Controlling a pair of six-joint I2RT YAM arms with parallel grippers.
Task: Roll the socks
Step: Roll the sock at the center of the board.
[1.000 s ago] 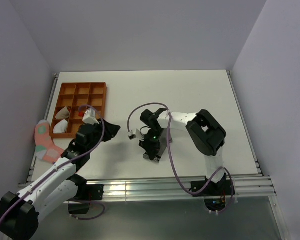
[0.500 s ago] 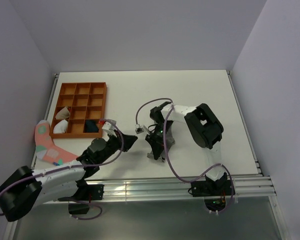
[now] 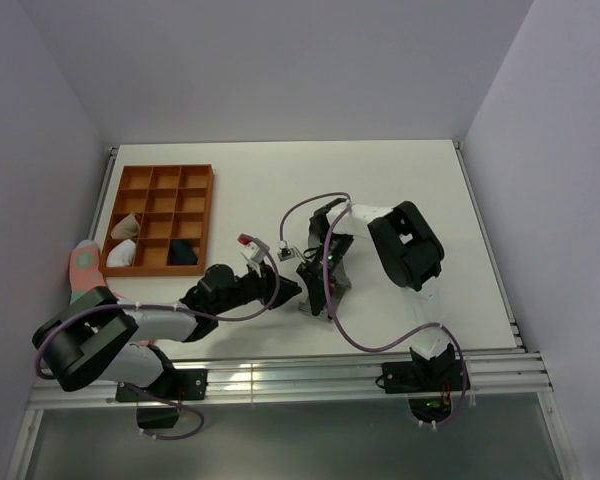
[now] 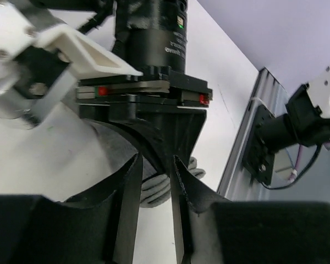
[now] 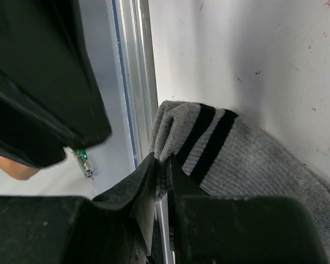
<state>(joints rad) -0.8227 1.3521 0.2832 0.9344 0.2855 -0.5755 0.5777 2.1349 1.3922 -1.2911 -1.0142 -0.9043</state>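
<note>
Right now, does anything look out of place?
Yes: the pink sock lies across the table's left edge, beside the orange tray, far from the grey sock pinched in the right end effector.

Grey sock (image 5: 264,170) — dark-striped cuff (image 5: 206,137), bunched

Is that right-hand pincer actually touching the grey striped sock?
Touching. The right wrist view shows the right pincer shut on the grey sock, its dark-striped cuff nipped between the two fingertips.

L gripper (image 3: 288,292) moved from tray (image 3: 166,168) to grey sock (image 5: 247,165) at R gripper (image 3: 315,298).
</note>
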